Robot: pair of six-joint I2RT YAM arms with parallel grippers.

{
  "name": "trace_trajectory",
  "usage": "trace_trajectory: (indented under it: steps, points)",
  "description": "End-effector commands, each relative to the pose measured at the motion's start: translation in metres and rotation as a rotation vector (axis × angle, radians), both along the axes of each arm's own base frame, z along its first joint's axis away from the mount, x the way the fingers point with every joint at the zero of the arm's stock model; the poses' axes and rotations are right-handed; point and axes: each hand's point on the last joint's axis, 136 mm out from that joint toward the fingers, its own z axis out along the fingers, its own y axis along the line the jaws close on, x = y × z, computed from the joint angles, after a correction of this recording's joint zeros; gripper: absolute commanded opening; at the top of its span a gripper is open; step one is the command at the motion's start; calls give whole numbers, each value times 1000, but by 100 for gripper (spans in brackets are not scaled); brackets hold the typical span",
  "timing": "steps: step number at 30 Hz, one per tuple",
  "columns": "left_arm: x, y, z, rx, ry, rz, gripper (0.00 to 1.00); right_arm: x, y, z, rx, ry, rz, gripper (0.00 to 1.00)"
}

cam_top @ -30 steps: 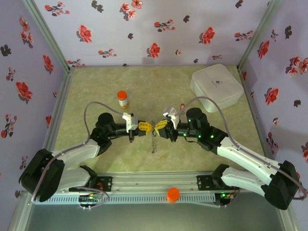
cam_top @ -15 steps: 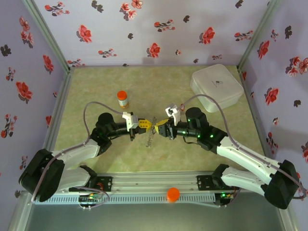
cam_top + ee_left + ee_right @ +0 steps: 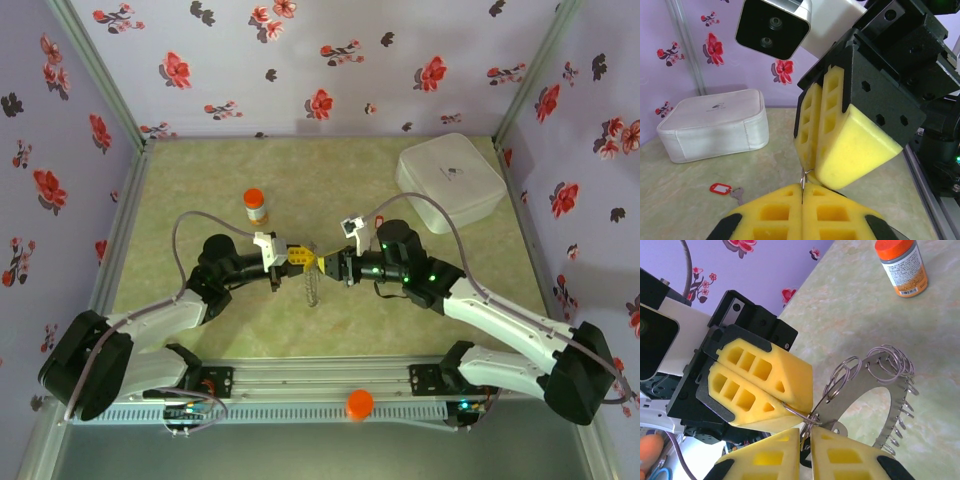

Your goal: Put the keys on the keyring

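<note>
The keyring (image 3: 860, 380), a flat grey ring plate edged with small wire loops, hangs between my two grippers above the middle of the table (image 3: 312, 285). My left gripper (image 3: 802, 186) is shut on one of its thin wire loops (image 3: 804, 176). My right gripper (image 3: 805, 432) meets it tip to tip and is closing on the plate's edge beside that loop. From above, the left gripper (image 3: 303, 259) and right gripper (image 3: 325, 263) almost touch. One small silver key (image 3: 738, 194) with a red tag (image 3: 720, 188) lies flat on the table beyond them.
An orange-capped bottle (image 3: 255, 206) stands behind the left arm. A white lidded box (image 3: 450, 180) sits at the back right. Flowered walls close in three sides, and an orange cap (image 3: 359, 403) rests on the front rail.
The right gripper has turned and pushed left, closing its jaws on the keyring next to the left gripper. The ring has swung slightly left. The left gripper stayed shut.
</note>
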Motion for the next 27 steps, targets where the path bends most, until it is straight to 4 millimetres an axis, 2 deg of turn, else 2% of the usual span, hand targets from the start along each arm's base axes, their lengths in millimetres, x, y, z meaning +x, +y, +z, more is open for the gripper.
trace_trajectory:
  steps: [1,12,19,27]
  points:
    - [-4,1,13,-28,-73,-1,0,1,1,15,15,-19,-14,14]
    - [-6,2,20,-49,-85,-5,0,3,-5,-10,-59,-7,-34,13]
    - [-9,1,20,-51,-78,-27,0,0,2,-3,-21,-5,1,9]
    - [-10,0,21,-54,-80,-31,0,-3,5,0,-10,-11,32,0]
